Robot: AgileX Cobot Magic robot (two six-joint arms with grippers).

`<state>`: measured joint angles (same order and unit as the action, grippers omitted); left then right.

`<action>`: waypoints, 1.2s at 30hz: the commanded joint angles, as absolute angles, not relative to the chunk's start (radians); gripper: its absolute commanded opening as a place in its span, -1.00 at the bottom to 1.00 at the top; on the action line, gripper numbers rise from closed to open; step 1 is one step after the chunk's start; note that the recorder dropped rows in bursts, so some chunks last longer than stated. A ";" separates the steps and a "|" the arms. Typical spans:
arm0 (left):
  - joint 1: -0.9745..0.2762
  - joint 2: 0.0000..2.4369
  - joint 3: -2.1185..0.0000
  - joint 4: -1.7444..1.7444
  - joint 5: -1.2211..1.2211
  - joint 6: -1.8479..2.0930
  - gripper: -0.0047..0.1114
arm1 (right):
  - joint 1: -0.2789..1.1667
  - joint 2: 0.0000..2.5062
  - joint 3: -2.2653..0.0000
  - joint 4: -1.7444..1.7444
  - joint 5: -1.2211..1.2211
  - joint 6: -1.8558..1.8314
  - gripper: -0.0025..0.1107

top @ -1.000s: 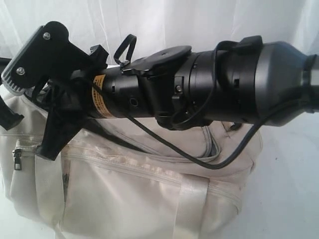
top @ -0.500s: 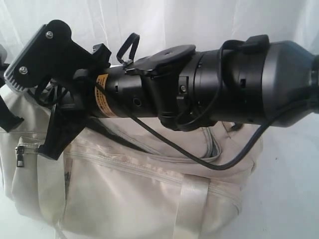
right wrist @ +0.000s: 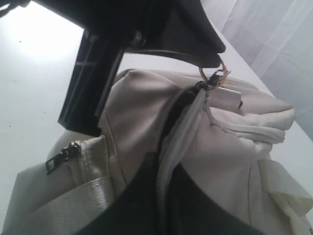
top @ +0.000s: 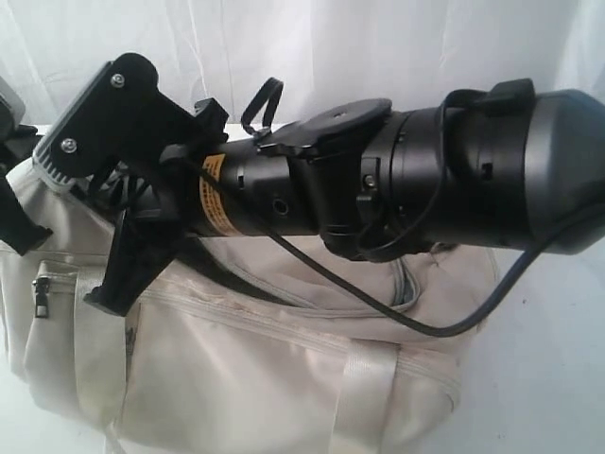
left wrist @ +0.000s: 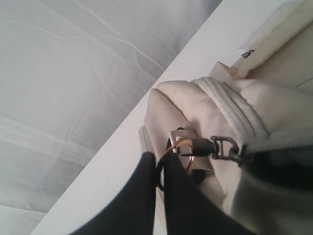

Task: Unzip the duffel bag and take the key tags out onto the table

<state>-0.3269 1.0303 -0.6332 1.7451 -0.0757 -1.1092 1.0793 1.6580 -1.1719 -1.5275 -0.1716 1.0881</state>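
Note:
The cream-white duffel bag [top: 265, 378] lies on the white table [top: 558, 359]. My left gripper [left wrist: 164, 159] is shut on the metal ring of the zipper pull [left wrist: 183, 147] at the bag's end [left wrist: 274, 107]. Only its edge shows at the far left of the exterior view [top: 14, 213]. My right gripper [right wrist: 164, 161] is shut on the grey zipper trim [right wrist: 183, 127], and its long arm crosses above the bag to a fingertip [top: 109, 298] at the bag's top edge. A dark gap [right wrist: 181, 105] runs along the zipper from the ring [right wrist: 217, 73]. The key tags are hidden.
A white curtain [top: 331, 47] hangs behind the table. A side pocket with a dark zipper pull [top: 40, 295] faces the front, and a shiny webbing strap [top: 364, 388] runs down the bag. A black cable [top: 444, 326] loops under the right arm.
In the exterior view my right arm has shifted to the right and a little lower. The left gripper's edge has come further into view at the far left.

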 commanded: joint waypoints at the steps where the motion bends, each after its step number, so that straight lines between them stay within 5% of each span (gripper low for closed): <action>1: -0.311 1.059 -0.681 1.744 0.100 -1.114 -0.92 | 1.087 1.619 -1.153 -1.549 -0.329 1.086 -0.96; 36: -0.311 1.097 -0.779 1.744 -0.122 -1.236 -0.86 | 1.087 1.616 -1.153 -1.587 -0.122 1.227 -0.96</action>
